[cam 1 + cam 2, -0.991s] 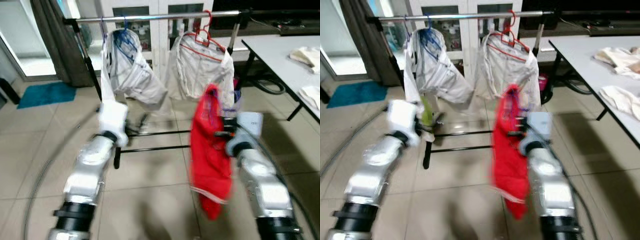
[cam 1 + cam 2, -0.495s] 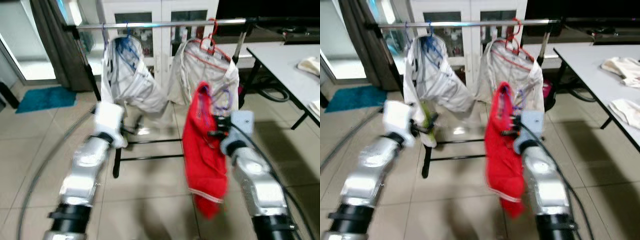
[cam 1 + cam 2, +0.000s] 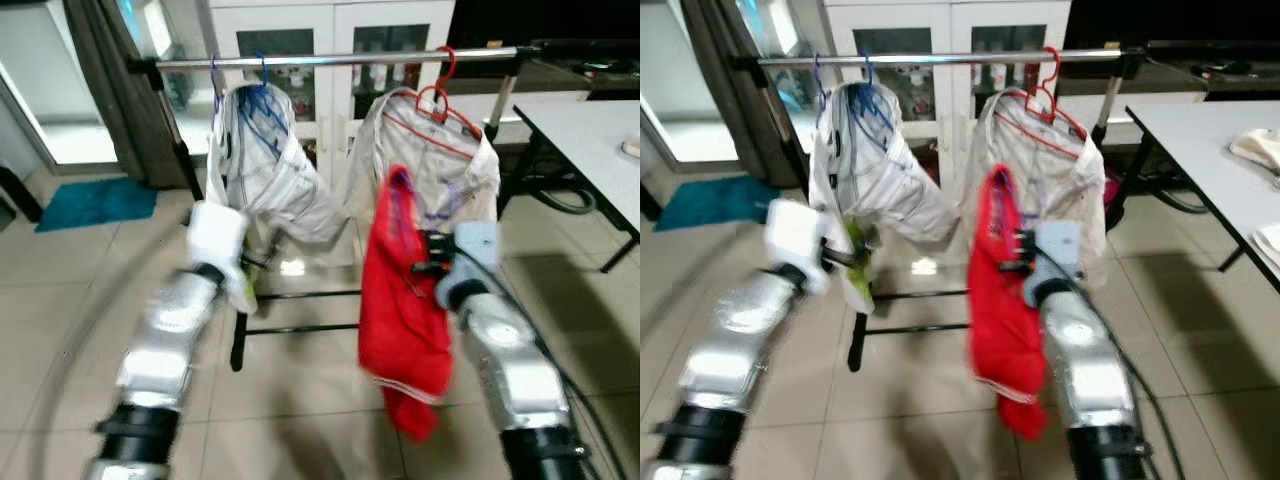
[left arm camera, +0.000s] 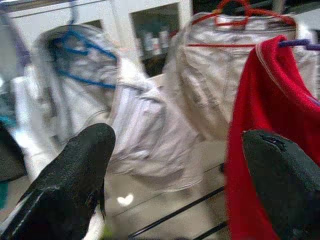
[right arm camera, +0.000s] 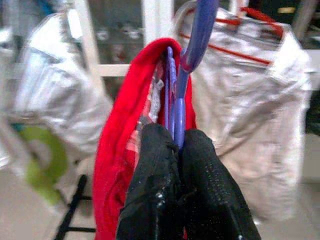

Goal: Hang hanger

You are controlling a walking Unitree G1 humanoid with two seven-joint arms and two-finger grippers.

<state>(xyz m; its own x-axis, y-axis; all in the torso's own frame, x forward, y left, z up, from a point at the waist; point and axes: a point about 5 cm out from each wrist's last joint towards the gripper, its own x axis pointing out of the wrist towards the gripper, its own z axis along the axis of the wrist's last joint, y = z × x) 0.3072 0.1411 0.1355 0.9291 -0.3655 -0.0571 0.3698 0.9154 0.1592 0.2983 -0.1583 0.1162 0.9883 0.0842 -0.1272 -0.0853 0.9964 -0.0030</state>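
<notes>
On the rail (image 3: 340, 58), a bare stretch lies at 12 o'clock between the blue hangers (image 3: 262, 95) with white garment (image 3: 262, 170) at 11 and the red hanger (image 3: 437, 98) with its white garment (image 3: 440, 170) at 1. The bench (image 3: 590, 125) crowds 2 o'clock.

Both silver arms raised forward from the near edge, forearms angled up and away, elbows low. Left arm on the left, its white wrist block tilted slightly inward, left gripper (image 4: 175, 165) held out ahead with its two black fingers (image 4: 75, 175) spread wide apart, nothing between them. Right arm on the right, forearm rising toward the centre, wrist turned inward to the left. Right gripper (image 5: 177, 150) clamped tight, both black fingers pressed together around the purple hanger (image 5: 192, 55), the red garment (image 3: 400, 300) hanging from that grip beside the forearm.
</notes>
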